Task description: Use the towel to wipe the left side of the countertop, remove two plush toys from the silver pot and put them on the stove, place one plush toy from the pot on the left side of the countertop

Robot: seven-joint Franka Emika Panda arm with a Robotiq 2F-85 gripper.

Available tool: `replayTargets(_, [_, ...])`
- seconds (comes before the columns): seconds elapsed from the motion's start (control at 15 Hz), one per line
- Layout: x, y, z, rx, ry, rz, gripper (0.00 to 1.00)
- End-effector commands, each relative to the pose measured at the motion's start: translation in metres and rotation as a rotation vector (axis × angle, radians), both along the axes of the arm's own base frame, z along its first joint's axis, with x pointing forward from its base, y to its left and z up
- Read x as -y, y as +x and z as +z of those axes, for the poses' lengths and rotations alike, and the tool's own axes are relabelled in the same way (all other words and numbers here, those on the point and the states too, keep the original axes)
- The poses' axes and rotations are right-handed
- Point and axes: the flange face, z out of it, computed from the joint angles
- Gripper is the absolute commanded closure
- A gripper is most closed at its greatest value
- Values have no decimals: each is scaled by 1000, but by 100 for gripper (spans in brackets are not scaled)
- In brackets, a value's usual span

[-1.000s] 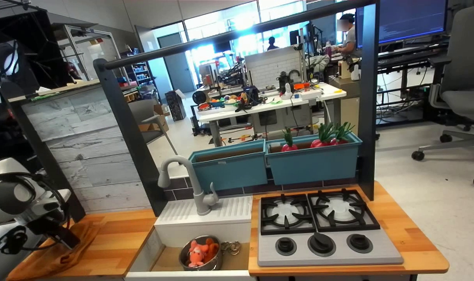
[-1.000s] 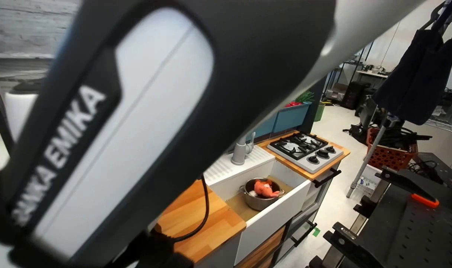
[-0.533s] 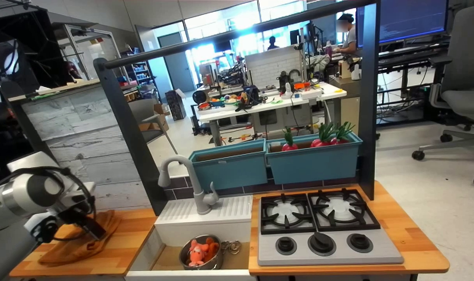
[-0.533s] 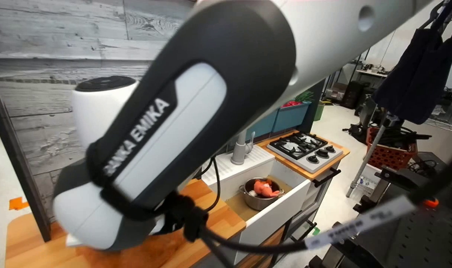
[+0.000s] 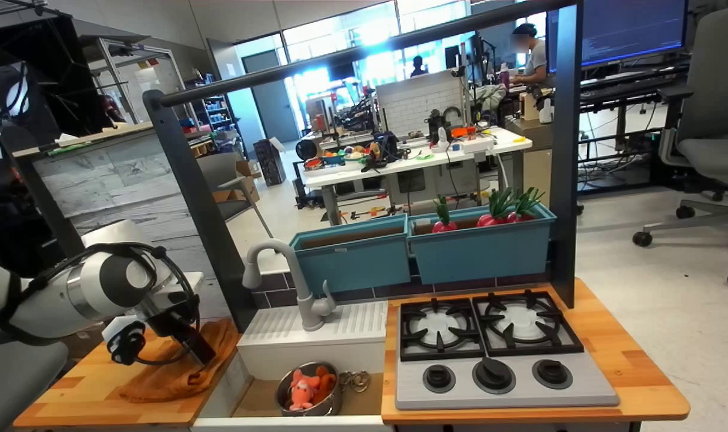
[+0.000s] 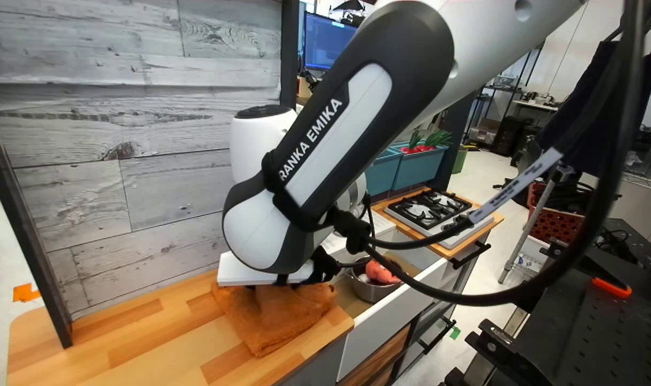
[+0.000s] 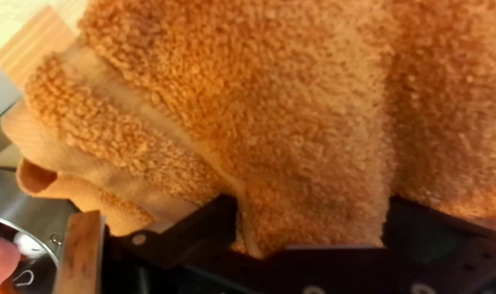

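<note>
Directly beneath the spread jaws, a folded orange-tan terry towel [image 6: 282,324] bulges into their gap on the pale-wood tabletop [image 6: 159,343], close beside the white sink [image 5: 352,354], so the next stroke likely runs the opposite way.
</note>
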Motion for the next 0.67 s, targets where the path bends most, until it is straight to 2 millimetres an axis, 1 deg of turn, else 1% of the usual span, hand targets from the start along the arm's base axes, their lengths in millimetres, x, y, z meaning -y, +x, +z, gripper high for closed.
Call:
replayTargets(0.0, [-42, -30, -20, -18, 44, 96, 0])
replayTargets(0.2, [-104, -40, -17, 15, 127, 169, 0])
replayTargets(0.4, [-165, -48, -10, 39, 155, 200, 0])
replayTargets(0.47, [-179, -49, -7, 50, 159, 212, 0])
replayTargets(0.53, [-190, -49, -6, 64, 158, 216, 0])
replayTargets(0.6, [-193, -48, -4, 67, 161, 217, 0])
